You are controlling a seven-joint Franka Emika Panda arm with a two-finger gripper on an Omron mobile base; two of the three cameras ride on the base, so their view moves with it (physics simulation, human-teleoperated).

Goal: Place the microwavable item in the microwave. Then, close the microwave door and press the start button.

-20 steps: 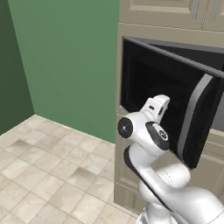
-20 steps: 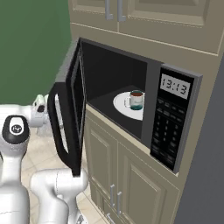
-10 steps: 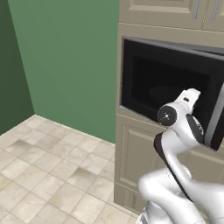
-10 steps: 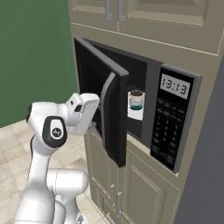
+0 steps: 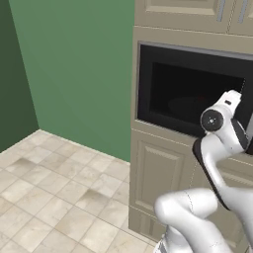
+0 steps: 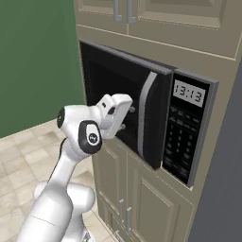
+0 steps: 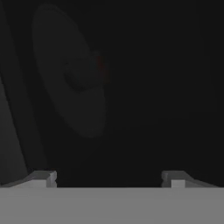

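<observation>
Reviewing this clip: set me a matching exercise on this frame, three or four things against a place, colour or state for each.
Things:
1. microwave door
2. gripper
3. clock display
4. upper cabinets

Descriptions:
A. beige, above the oven
B. almost shut, a narrow gap left
C. reads 13:13
D. open, facing the dark glass

Pairs: 1-B, 2-D, 3-C, 4-A

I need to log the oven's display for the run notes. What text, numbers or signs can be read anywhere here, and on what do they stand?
"13:13": dark digits on the clock display atop the microwave control panel.
Keypad buttons below it: markings too small to read.
Nothing else carries readable text.
</observation>
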